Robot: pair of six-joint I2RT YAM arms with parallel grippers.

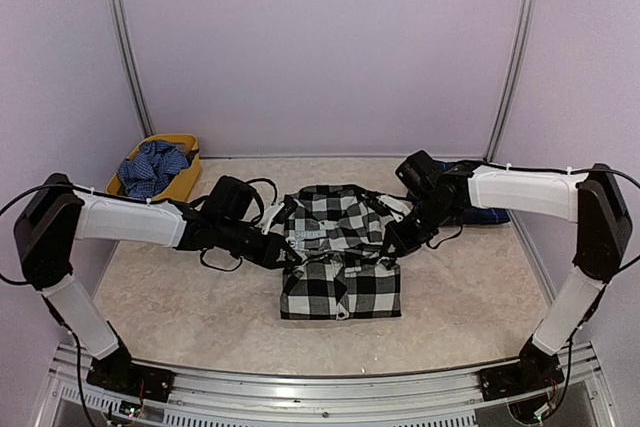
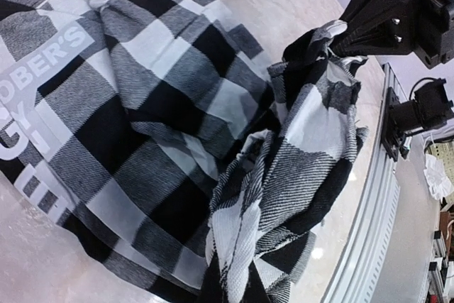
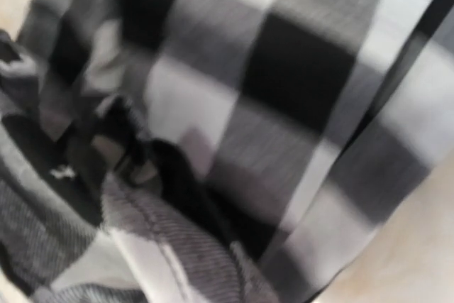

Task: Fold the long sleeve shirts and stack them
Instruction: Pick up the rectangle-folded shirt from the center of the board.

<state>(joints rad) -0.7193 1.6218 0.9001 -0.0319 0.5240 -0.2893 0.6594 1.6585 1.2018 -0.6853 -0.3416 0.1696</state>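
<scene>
The black-and-white check shirt (image 1: pixel 340 272) lies partly folded in the middle of the table, its white lettering (image 2: pixel 42 69) on a dark band facing up. My left gripper (image 1: pixel 288 250) is shut on its left edge; in the left wrist view a bunched fold (image 2: pixel 284 175) runs down into my hidden jaws. My right gripper (image 1: pixel 393 244) is shut on the right edge, and the left wrist view shows it (image 2: pixel 342 42) pinching the raised fold. The right wrist view is filled with blurred check cloth (image 3: pixel 284 90). A navy blue cloth (image 1: pixel 492 215) lies behind my right arm.
A yellow basket (image 1: pixel 190 162) at the back left holds a blue checked cloth (image 1: pixel 152 169). The table's near edge is an aluminium rail (image 1: pixel 320 387). Walls close the back and both sides.
</scene>
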